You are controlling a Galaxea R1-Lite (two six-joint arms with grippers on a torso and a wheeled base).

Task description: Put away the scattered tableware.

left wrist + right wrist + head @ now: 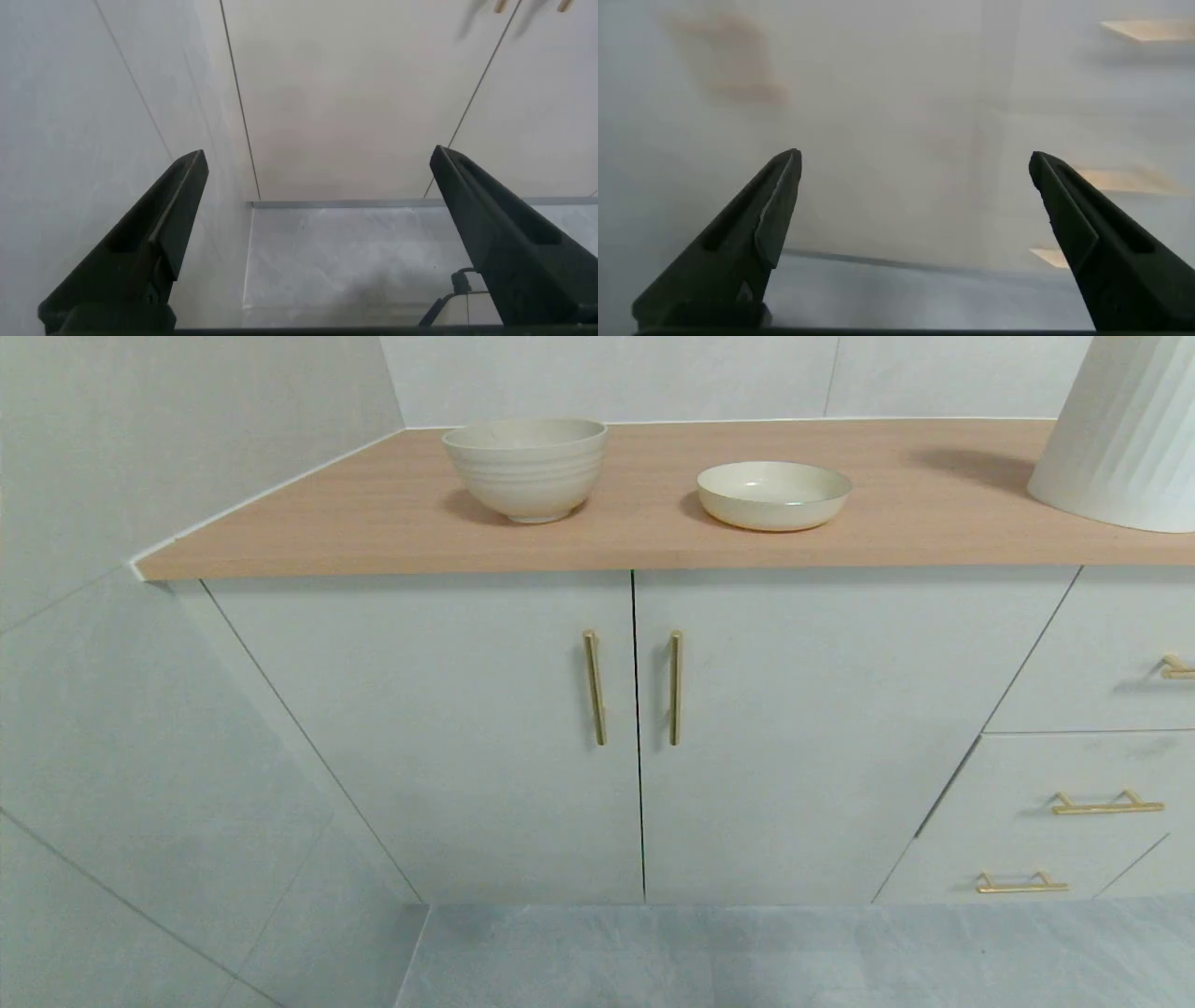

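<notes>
Since both doors of the cabinet (420,737) below stand shut and nothing is in my hands, I judge the job barely begun. The wooden countertop (653,537) runs across above the doors, with a stack of drawers (1074,803) to the right. At its far right end stands a tall white ribbed vessel (1120,429), which I take to be no part of the tableware. The deep bowl (526,467) sits upright toward the left of the countertop, and the shallow dish (773,495) rests to its right, the two apart. Both are left to stow. My left gripper (318,159) hangs low before the cabinet front and floor, fingers spread wide and empty. My right gripper (915,157) is likewise spread, holding nothing. The two gold handles (595,688) at the door seam are untouched; opening a door looks like the first step.
</notes>
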